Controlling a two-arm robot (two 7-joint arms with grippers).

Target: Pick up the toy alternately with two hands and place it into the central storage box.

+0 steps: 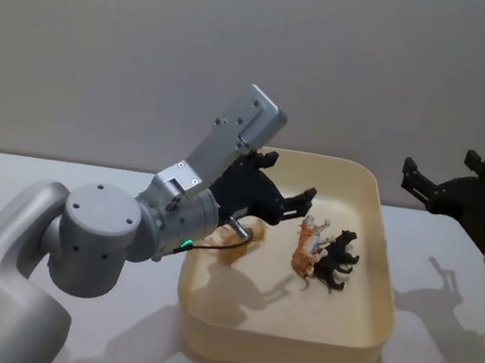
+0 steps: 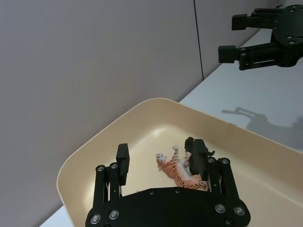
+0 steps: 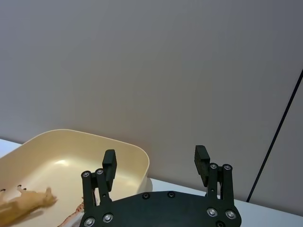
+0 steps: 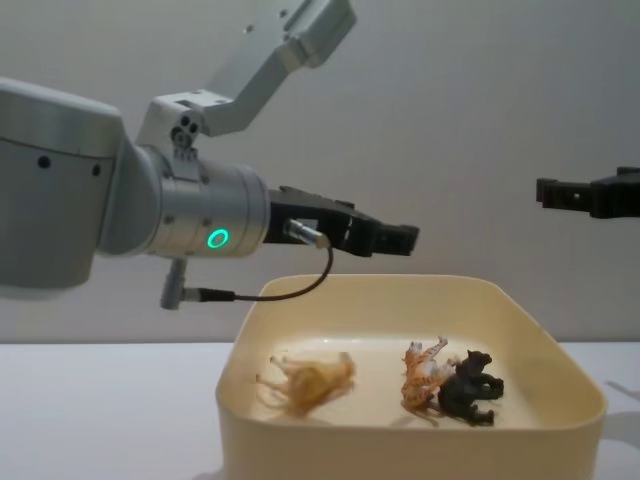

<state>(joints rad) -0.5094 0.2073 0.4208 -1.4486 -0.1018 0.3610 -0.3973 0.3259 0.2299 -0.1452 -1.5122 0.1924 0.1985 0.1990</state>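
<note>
Cream-yellow storage box (image 1: 377, 256) sits mid-bench, holding a tan toy (image 4: 310, 380), a striped tiger (image 1: 307, 249) and a black figurine (image 1: 338, 260). Left tool (image 1: 299, 199) hovers released over its left side; right tool (image 1: 411, 181) hangs released beyond its right edge.

The left pincer (image 1: 299, 201) hangs open over the storage box (image 1: 377, 256), blocking its left half. 3 toys crowd the floor: tan lion (image 4: 308, 380), tiger (image 1: 307, 246), black panther (image 1: 338, 260). The near floor lies bare.
</note>
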